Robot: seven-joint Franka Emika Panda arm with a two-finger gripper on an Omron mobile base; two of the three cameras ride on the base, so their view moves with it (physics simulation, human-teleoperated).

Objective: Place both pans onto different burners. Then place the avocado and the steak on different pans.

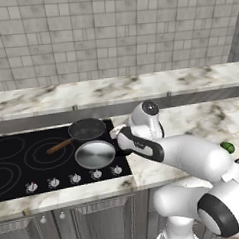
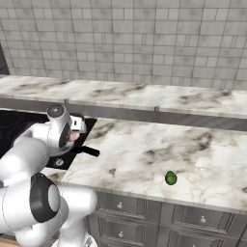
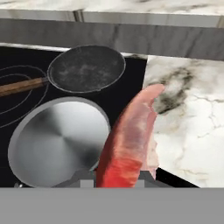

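My gripper (image 1: pixel 114 133) is shut on the steak (image 3: pixel 129 139), a pinkish-red slab that hangs on edge above the right rim of the cooktop (image 1: pixel 14 175). A pink bit of the steak (image 2: pixel 73 137) shows under the hand. The dark pan (image 3: pixel 86 68) with the wooden handle sits at the cooktop's back right. The silver pan (image 3: pixel 59 142) sits just in front of it, left of the steak; its black handle (image 2: pixel 89 151) points right. Both pans (image 1: pixel 87 128) (image 1: pixel 95 154) lie one behind the other. Burner rings (image 1: pixel 43 153) lie bare to the left. The avocado (image 2: pixel 171 178) rests on the counter far right.
A row of small silver knobs (image 1: pixel 75 178) lines the cooktop's front edge. The marble counter (image 2: pixel 144 149) stretches right of the cooktop, with a raised marble ledge (image 1: pixel 114 89) and tiled wall behind. My own arm (image 1: pixel 189 155) crosses the counter's front.
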